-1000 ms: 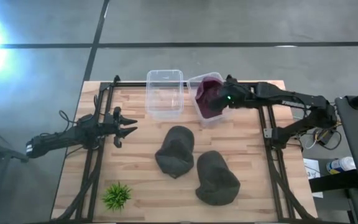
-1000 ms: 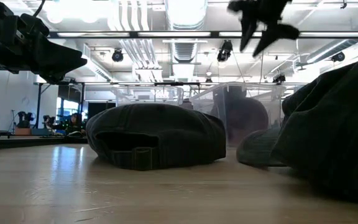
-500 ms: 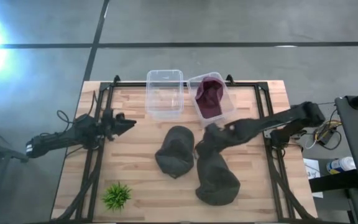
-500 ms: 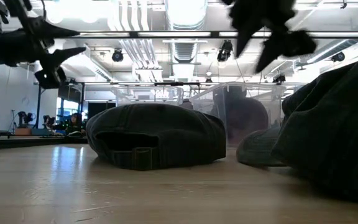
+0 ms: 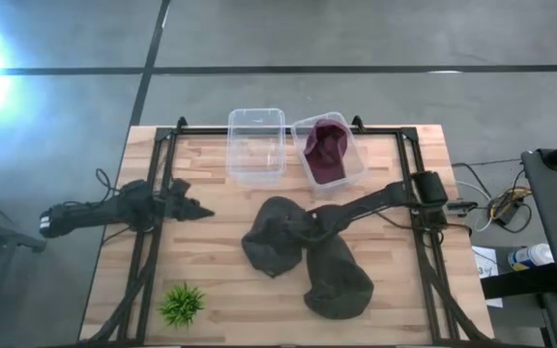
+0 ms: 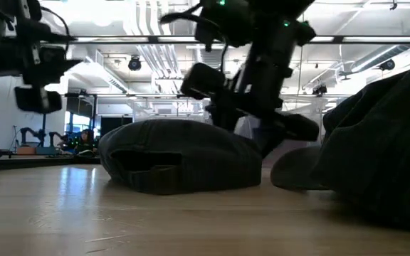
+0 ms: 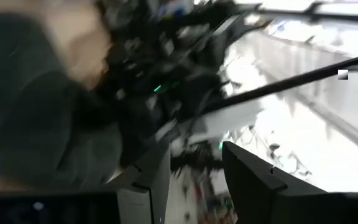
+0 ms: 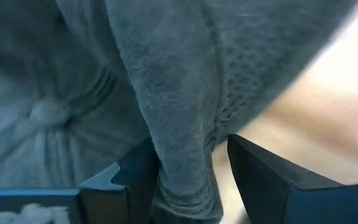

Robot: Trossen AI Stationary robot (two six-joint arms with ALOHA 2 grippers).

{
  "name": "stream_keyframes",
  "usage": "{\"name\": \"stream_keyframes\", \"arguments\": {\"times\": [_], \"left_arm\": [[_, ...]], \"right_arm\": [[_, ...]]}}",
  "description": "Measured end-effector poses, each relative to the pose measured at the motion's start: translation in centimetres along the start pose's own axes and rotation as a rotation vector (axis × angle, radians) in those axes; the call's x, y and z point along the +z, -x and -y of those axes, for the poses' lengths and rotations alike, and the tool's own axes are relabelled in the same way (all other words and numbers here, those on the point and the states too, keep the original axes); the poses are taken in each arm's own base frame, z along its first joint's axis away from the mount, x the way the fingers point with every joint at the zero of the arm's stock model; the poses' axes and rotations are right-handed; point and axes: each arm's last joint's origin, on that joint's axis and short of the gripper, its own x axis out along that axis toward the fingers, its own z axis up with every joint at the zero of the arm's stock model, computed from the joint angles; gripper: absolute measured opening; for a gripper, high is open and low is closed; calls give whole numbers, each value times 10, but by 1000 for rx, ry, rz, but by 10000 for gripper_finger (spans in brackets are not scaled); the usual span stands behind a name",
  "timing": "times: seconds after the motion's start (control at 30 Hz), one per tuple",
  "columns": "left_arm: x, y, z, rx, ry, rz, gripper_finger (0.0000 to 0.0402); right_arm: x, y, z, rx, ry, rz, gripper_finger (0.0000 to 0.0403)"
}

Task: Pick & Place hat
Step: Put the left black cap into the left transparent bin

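Two dark grey hats lie crown up on the wooden table: the left hat (image 5: 267,237) (image 6: 176,153) and the right hat (image 5: 337,278) (image 6: 383,156). A maroon hat (image 5: 326,151) sits in the right clear container (image 5: 353,155). My right gripper (image 5: 310,222) (image 8: 191,154) is low over the left hat's right edge, open, with its fingers on either side of a raised fold. The hat's top button (image 8: 47,112) shows beside them. My left gripper (image 5: 197,211) (image 7: 195,167) hovers open over the table's left part, clear of everything. My right gripper straddles a raised fold (image 8: 185,134) at the left grey hat's right edge, coming from above and slanting in from the table's right. The cloth lies against the inner face of one finger (image 8: 140,175); a gap shows at the other. The hat rests on the table.
An empty clear container (image 5: 256,145) stands beside the maroon hat's container at the far edge. A small green plant (image 5: 182,304) stands near the near left corner. Black frame rails (image 5: 149,242) run along both sides. Bare wood lies between my left gripper and the hats.
My right gripper has swung from above the maroon hat's container toward the near edge and left, and come down onto the left grey hat's right edge. My left gripper has turned about its wrist and shifted slightly toward the near edge. The hats have stayed in place.
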Motion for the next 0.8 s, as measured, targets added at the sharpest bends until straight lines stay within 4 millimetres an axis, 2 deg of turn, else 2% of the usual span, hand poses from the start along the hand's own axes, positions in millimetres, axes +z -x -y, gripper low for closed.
{"name": "stream_keyframes", "arguments": {"times": [0.13, 0.2, 0.3, 0.4, 0.47, 0.53, 0.6, 0.7, 0.8], "left_arm": [[-11, -6, -3, 50, 29, -116, 140], [-16, -8, -6, 87, 38, -159, 140], [-24, -12, -10, 143, 55, -226, 140], [-31, -15, -15, 214, 80, -271, 140], [-34, -17, -19, 264, 102, -293, 140], [-37, -19, -23, 312, 113, -307, 140], [-39, -20, -28, 373, 110, -298, 140], [-40, -20, -35, 492, 93, -264, 140], [-40, -21, -42, 607, 76, -250, 140]], "right_arm": [[-5, -5, -21, 123, 67, -95, 187], [-5, -17, -26, 150, 76, -104, 187], [10, -36, -36, 265, 35, -78, 187], [29, -51, -48, 455, -26, -33, 187], [39, -52, -58, 608, -44, -32, 187], [44, -45, -67, 727, -38, -37, 187], [44, -30, -71, 746, -20, -45, 187], [42, -11, -67, 633, 32, -25, 187], [39, 9, -55, 408, 45, 103, 187]]}}
